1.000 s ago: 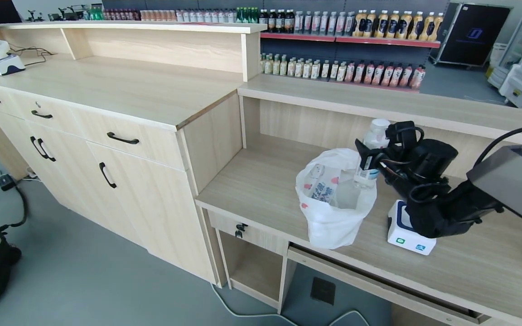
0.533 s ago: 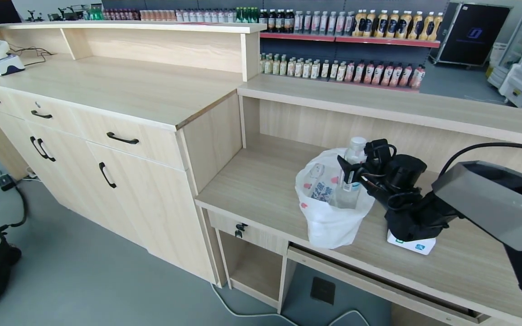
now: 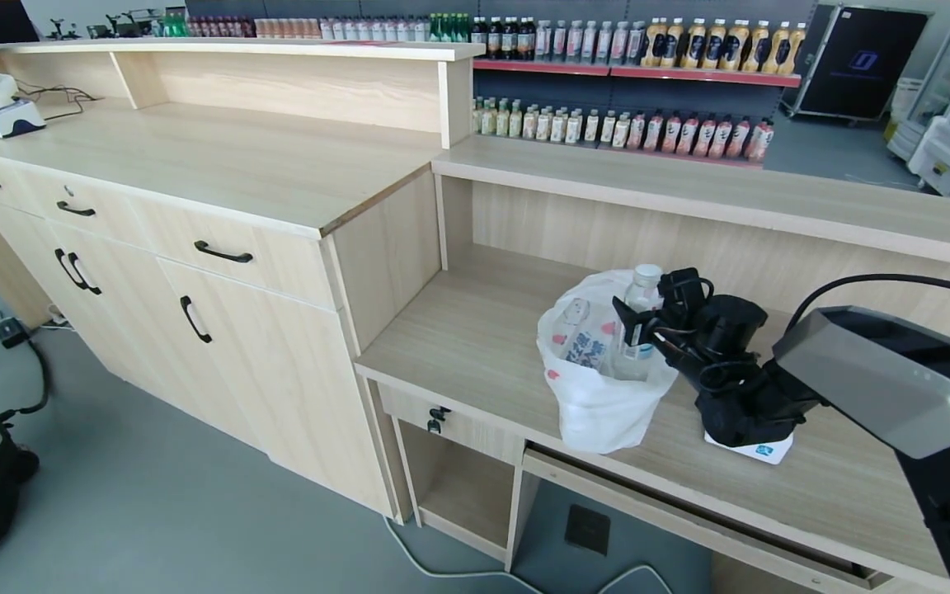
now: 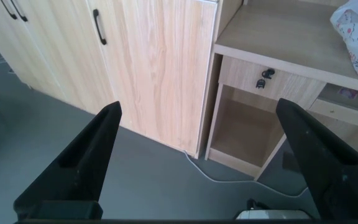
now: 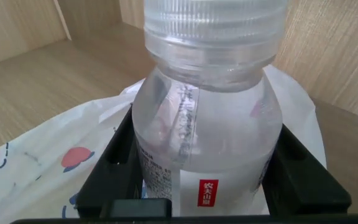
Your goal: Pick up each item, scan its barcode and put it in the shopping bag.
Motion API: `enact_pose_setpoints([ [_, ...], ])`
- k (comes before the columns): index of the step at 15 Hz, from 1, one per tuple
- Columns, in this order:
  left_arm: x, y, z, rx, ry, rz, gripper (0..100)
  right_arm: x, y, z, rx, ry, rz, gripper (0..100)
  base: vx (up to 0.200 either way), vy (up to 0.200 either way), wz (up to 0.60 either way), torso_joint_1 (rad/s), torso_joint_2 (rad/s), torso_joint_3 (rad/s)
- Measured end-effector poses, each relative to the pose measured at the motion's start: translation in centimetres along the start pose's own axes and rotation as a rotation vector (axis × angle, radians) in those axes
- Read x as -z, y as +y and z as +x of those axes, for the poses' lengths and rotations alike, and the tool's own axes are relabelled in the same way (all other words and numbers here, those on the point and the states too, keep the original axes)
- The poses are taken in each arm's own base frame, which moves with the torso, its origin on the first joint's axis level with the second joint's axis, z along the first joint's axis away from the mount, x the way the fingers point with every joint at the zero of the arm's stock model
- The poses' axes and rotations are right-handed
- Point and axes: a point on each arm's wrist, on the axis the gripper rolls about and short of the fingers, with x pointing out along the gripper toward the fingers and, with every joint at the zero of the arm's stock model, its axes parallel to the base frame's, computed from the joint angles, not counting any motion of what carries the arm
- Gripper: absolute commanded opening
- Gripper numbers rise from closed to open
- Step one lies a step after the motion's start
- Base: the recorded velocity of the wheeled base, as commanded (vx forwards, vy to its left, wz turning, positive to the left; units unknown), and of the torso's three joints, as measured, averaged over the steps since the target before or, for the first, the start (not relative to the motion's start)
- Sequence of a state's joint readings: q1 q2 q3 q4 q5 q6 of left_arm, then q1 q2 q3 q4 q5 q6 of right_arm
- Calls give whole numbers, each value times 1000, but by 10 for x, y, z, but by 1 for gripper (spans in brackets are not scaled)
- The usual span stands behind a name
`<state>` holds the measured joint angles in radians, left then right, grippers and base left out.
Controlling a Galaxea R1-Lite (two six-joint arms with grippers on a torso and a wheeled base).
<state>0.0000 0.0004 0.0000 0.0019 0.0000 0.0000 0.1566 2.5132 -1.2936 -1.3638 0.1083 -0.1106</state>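
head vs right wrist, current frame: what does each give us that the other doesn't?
Head adds: the white scanner partly hidden by the right arm, the cabinet drawers, the drink shelves behind.
Right wrist adds: the clear bottle close up, with cap ribbing, a red label mark and gripper fingers either side.
Both: right gripper shut on the upright bottle at the shopping bag mouth, on the wooden counter.

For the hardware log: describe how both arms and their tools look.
Right arm: angular grey shell, black beyond it, with a rounded black wrist, looped black cables and one black cable arching behind. Right tool: black, flat-sided fingers. Left tool: two black, wedge-shaped fingers tapering to tips.
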Motion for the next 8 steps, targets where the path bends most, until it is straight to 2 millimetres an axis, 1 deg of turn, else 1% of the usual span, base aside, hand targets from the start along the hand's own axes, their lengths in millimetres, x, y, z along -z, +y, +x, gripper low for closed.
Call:
enact_pose_setpoints([
  [2,0,0,0,0,0,0,100,4,-2,-2,2,13,1,0,0,0,0,0,0,0],
  [3,0,0,0,0,0,0,100,6,-2,-4,2,21,1,100,0,0,0,0,0,0],
  [5,0,0,0,0,0,0,100,10,-1,-7,0,48,2,100,0,0,0,0,0,0],
  [7,0,0,0,0,0,0,100,8,-2,-8,3,44,1,100,0,0,0,0,0,0],
  [8,0,0,0,0,0,0,100,3,-1,-8,1,40,1,100,0,0,0,0,0,0],
])
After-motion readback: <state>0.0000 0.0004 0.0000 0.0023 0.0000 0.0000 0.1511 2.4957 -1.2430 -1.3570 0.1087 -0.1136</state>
